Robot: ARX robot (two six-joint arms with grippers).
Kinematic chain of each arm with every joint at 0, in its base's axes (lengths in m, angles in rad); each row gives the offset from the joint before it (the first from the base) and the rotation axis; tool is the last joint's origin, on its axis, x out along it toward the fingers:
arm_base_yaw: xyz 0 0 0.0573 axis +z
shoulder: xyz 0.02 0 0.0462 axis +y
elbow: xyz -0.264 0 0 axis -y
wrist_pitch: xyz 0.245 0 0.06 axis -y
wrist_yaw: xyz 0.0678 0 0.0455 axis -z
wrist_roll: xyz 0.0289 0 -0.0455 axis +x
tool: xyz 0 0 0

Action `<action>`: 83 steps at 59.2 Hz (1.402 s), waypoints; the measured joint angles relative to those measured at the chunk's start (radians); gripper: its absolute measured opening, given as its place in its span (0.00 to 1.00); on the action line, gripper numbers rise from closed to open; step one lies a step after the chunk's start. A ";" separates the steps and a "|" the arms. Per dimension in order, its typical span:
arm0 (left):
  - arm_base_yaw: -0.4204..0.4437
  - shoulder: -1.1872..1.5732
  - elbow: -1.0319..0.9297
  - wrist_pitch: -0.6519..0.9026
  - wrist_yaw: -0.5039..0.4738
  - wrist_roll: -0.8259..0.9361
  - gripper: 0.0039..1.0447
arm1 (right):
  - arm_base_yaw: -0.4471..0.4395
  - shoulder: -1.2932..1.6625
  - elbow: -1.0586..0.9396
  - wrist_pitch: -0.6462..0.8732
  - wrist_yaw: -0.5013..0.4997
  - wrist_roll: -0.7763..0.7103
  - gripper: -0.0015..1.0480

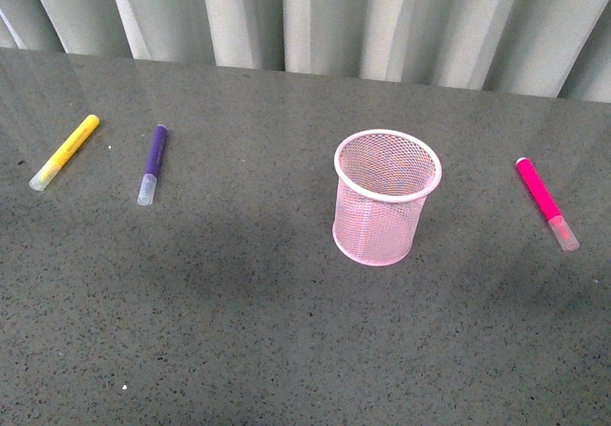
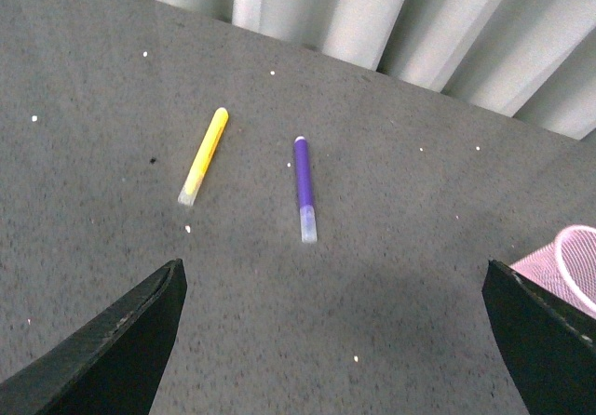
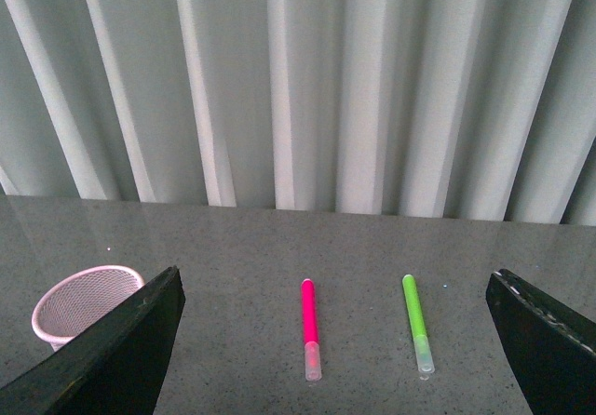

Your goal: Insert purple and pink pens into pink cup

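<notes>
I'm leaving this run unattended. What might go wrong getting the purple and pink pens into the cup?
The yellow marker lies beside the purple pen, so the wrong one may be grabbed. Likewise the green marker beside the pink pen. The pink cup is wire mesh, standing free; a slanted pen might tip it.

A dark grey speckled bench (image 1: 239, 330) fills most of the frame. Across the top hangs a pale pleated curtain (image 1: 325, 15).

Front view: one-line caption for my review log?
Upright pink cup; yellow marker and purple pen lying left, pink pen right.
</notes>
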 joint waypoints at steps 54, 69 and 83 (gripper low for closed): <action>-0.034 1.051 0.797 -0.199 0.158 0.252 0.94 | 0.000 0.000 0.000 0.000 -0.001 0.000 0.93; -0.068 1.175 0.885 -0.253 0.106 0.273 0.94 | 0.000 0.000 0.000 0.000 -0.001 0.000 0.93; -0.080 1.267 0.996 -0.268 0.061 0.275 0.94 | 0.000 0.000 0.000 0.000 -0.001 0.000 0.93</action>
